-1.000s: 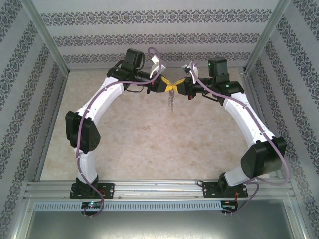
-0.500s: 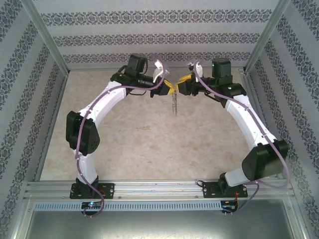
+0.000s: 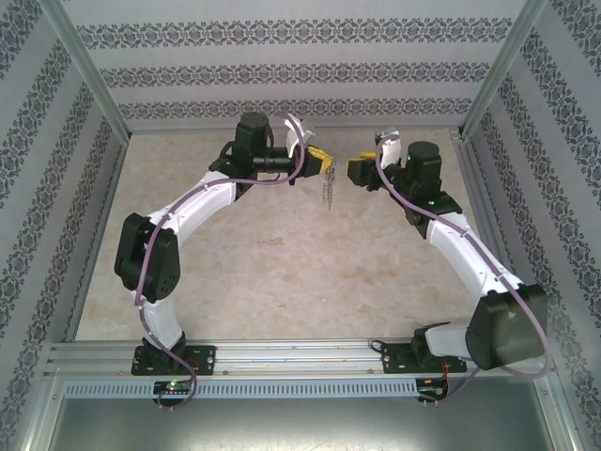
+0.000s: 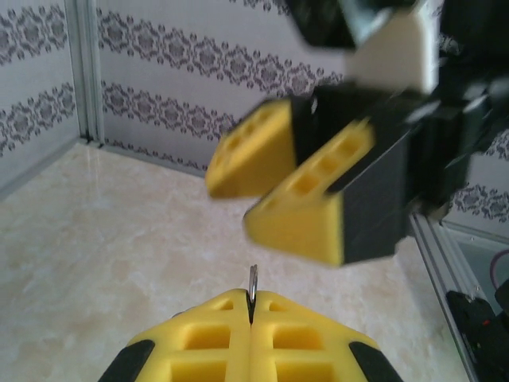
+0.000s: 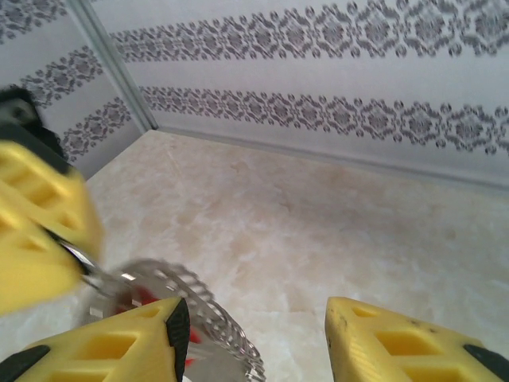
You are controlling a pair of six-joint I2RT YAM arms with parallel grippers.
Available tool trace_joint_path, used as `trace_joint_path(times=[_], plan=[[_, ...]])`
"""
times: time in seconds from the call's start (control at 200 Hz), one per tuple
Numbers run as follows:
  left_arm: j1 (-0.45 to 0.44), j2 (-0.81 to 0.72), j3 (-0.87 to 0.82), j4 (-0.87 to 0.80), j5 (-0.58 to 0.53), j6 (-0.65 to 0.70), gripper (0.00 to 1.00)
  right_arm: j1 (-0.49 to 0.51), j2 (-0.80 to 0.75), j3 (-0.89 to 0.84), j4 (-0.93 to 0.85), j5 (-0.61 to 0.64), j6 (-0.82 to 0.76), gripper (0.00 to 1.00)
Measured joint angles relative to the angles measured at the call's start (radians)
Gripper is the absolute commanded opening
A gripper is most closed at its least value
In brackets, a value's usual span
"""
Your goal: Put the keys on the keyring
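Note:
My left gripper is shut on the top of the keyring, which hangs down from it above the table. In the left wrist view the thin edge of the keyring sticks up from between the closed yellow fingers. My right gripper stands open a short way to the right, with nothing between its fingers. In the right wrist view the blurred keyring swings beside my left finger. The red head of a key shows against the loop. The key's blade is hidden.
A beige marbled table lies below both arms. Patterned walls and metal posts close it in at the back and sides. An aluminium rail runs along the near edge by the arm bases.
The right gripper has opened and drawn back to the right, away from the keyring. The left gripper still holds the ring, which now hangs freely and swings a little.

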Motion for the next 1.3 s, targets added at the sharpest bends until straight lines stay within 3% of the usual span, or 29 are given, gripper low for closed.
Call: trace_joint_path(times=[0.595,0.844,0.924,1.299], plan=[[0.007,-0.024,-0.101,0.455,0.001,-0.308,0.00,0.118,0.044,-0.047,0.154,0.042,0.053,0.49],[0.017,-0.024,-0.101,0.562,0.013,-0.410,0.00,0.092,-0.003,-0.109,0.156,0.063,0.053,0.49],[0.020,-0.021,-0.101,0.589,0.018,-0.436,0.00,0.091,-0.036,-0.128,0.159,0.076,0.050,0.53],[0.020,-0.006,-0.101,0.594,0.030,-0.468,0.00,0.122,-0.098,-0.149,0.181,0.120,0.019,0.58]])
